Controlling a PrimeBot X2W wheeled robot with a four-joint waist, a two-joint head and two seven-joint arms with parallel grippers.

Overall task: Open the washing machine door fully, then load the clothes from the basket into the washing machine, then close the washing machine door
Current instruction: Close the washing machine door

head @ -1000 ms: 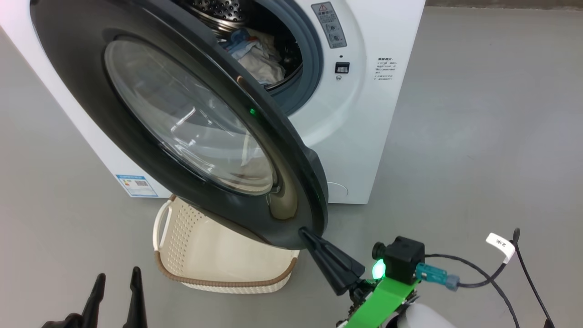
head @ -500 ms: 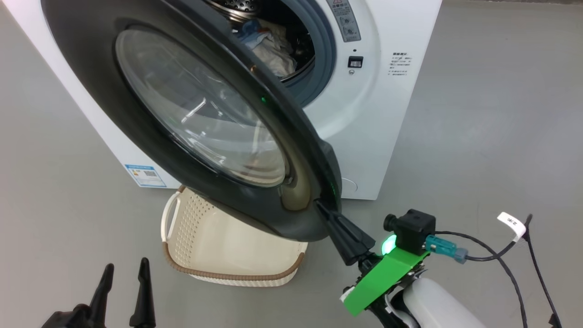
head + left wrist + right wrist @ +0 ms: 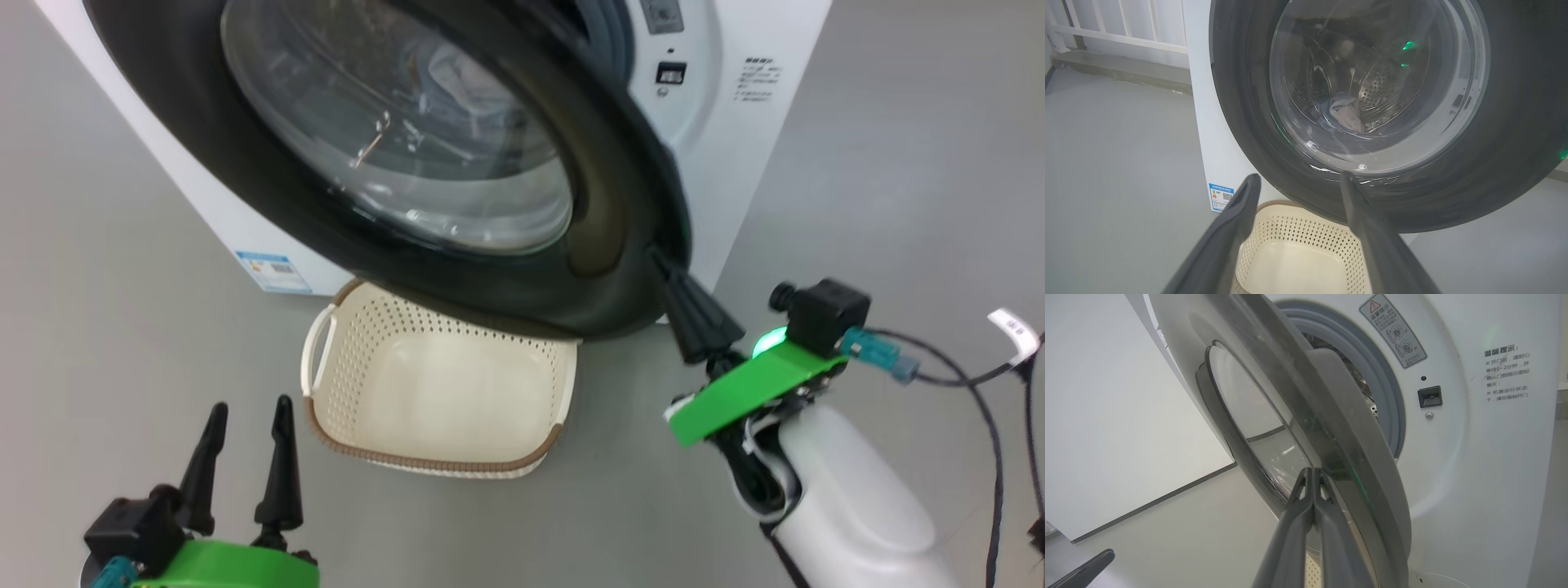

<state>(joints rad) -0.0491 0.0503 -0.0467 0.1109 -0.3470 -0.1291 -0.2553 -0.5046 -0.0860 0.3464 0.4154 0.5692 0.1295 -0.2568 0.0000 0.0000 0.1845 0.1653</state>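
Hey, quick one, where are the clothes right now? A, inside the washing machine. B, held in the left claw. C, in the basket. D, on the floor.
A: the clothes lie inside the washing machine, seen through the glass of the washing machine door, while the basket sits empty.

The right gripper [image 3: 660, 260] has 2 matte black fingers, broad at the base and tapering to points. The left gripper [image 3: 250, 407] has the same 2 slim black spikes. Behind each sits a flat, angular plate in bright green: the right plate [image 3: 747, 388] and the left plate [image 3: 237, 565]. On the right plate are a black camera cube [image 3: 820, 314] and a glowing green light [image 3: 766, 343]. A teal connector [image 3: 872, 349] joins a thin black cable [image 3: 955, 377] with a white tag [image 3: 1015, 327]. The right forearm [image 3: 857, 506] is a smooth white shell.
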